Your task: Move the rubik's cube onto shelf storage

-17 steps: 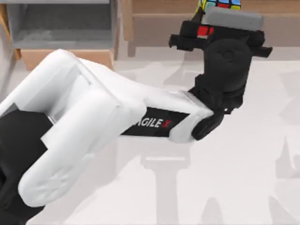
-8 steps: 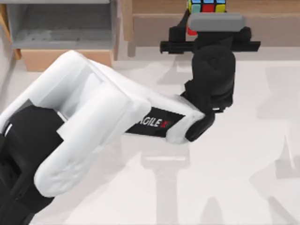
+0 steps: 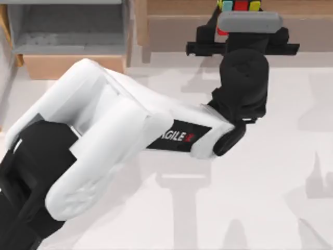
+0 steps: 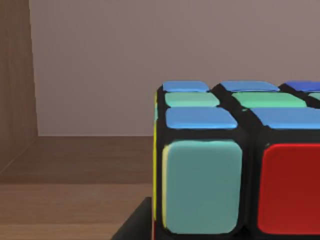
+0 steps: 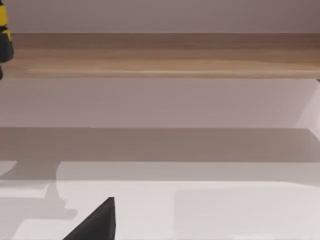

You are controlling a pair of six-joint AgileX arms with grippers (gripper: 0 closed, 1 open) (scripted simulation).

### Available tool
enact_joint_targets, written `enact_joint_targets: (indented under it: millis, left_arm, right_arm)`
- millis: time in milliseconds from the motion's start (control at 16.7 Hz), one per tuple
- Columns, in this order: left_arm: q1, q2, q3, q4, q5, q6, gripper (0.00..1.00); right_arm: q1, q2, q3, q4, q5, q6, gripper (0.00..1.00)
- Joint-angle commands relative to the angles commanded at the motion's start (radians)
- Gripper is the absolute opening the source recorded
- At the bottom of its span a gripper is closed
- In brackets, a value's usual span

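Observation:
The rubik's cube (image 3: 239, 5) is at the top edge of the top view, over the wooden board of the shelf storage (image 3: 177, 26). My left arm reaches across the table to it. The left gripper (image 3: 240, 15) is mostly hidden under its grey wrist block and is shut on the cube. In the left wrist view the rubik's cube (image 4: 240, 170) is very close, showing teal, red, blue and green stickers. It is level, just above the shelf storage board (image 4: 75, 200), with the taupe back wall behind it. A dark part of my right gripper (image 5: 95, 222) hangs low over the table, facing the shelf.
A smaller grey-lined box (image 3: 67, 31) with a light wood front stands at the back left, beside the shelf. The white table (image 3: 270, 182) stretches in front. The shelf's long wooden edge (image 5: 165, 55) runs across the right wrist view.
The cube was tilted a second ago and now sits level. Over the last half second my left gripper shifted to the right along the shelf, carrying the cube with it.

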Motion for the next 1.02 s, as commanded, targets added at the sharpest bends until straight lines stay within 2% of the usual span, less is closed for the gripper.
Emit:
enact_joint_targets:
  millis: [420,660,1020]
  left_arm:
    - [-0.004,0.014,0.216,-0.013,0.092,0.026,0.00]
    - [0.004,0.071,0.285,-0.102,0.146,0.038,0.00]
    - [0.151,0.211,0.446,-0.295,0.107,-0.049,0.00]
  right_arm:
    - [0.000,0.000,0.000,0.000,0.000,0.000,1.00]
    - [0.000,0.000,0.000,0.000,0.000,0.000,1.00]
    - [0.000,0.000,0.000,0.000,0.000,0.000,1.00]
